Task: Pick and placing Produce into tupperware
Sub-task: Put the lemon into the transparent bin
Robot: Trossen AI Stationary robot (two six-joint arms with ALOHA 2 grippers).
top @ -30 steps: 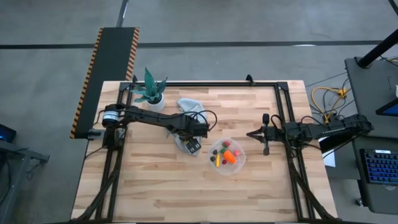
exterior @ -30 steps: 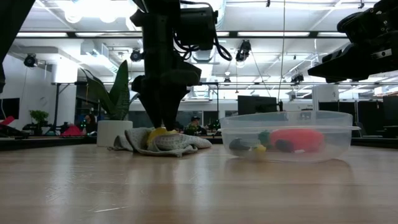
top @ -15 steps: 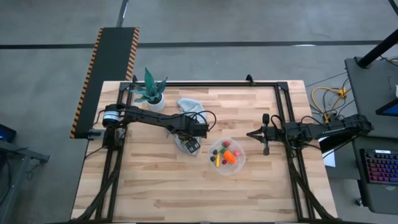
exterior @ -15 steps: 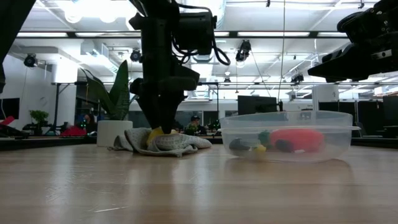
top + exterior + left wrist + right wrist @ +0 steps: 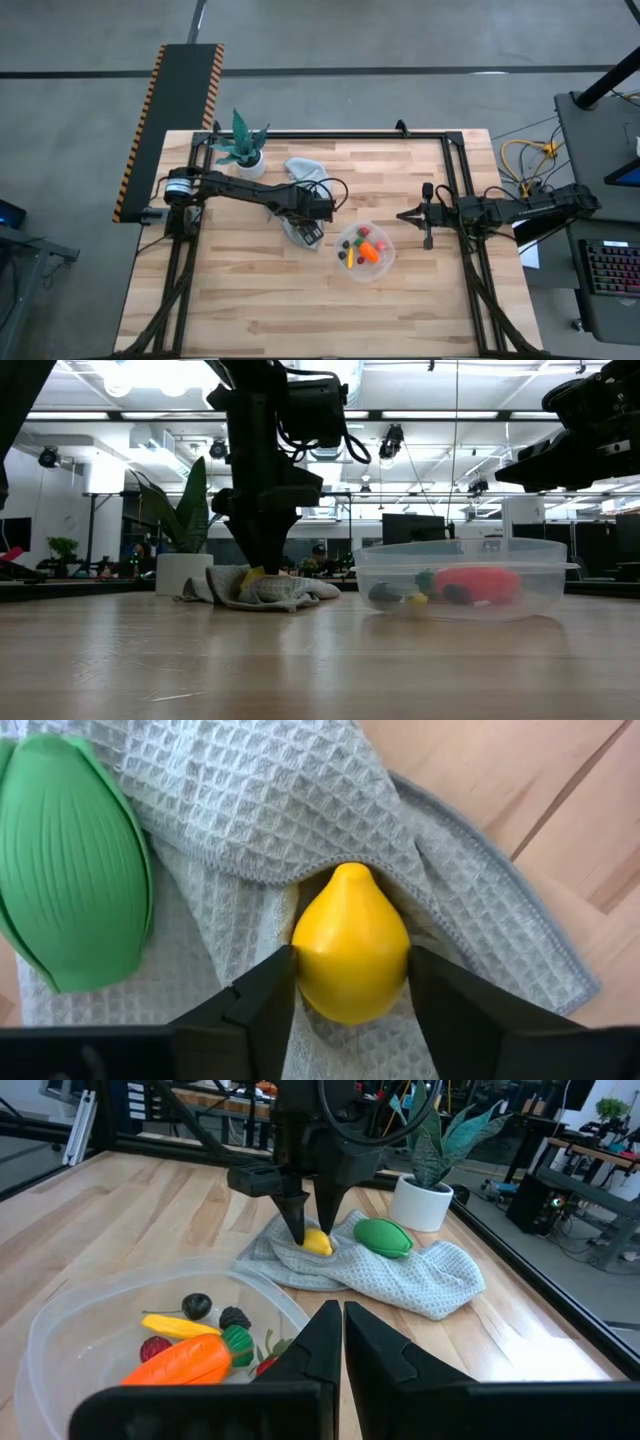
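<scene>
Left pincer (image 5: 350, 975) closed on yellow lemon (image 5: 352, 958), lemon resting on grey cloth (image 5: 250, 810). Right pincer (image 5: 335, 1342) fully closed, empty, near tupperware (image 5: 365, 250).

Wooden table (image 5: 250, 290): cloth (image 5: 305, 170), tupperware (image 5: 383, 265), plant (image 5: 242, 148).

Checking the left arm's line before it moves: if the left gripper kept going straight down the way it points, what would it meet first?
The yellow lemon, which already sits between the jaws of the left gripper. Right under it lies the grey cloth, then the table.
</scene>
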